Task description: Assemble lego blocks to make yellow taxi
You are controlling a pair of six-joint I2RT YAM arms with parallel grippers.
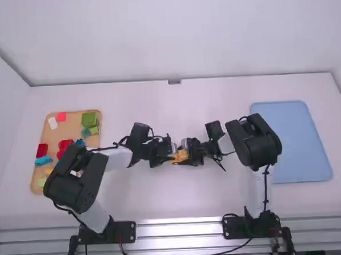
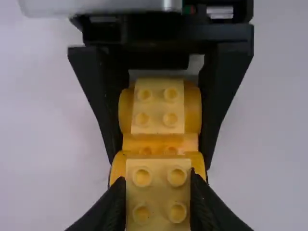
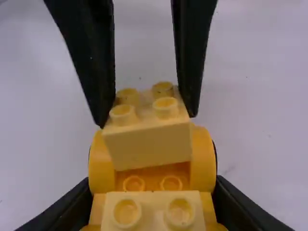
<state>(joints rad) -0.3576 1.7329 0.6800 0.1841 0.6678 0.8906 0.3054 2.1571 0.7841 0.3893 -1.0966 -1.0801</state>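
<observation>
Orange plastic chassis (image 3: pixel 204 161) fills the right gripper's (image 1: pixel 187 155) jaws; the left gripper's (image 1: pixel 175 156) pinch a pale-yellow studded block (image 3: pixel 148 146).

White tabletop (image 1: pixel 186 201) before me, wide and plain. A smooth pale wall (image 1: pixel 171 36) rises behind its far edge, where a small grey fitting (image 1: pixel 174 82) sits near the middle. Another pale wall (image 1: pixel 0 96) flanks its left edge. Silvery metal rails (image 1: pixel 181 228) run along the near edge, catching bright light.
</observation>
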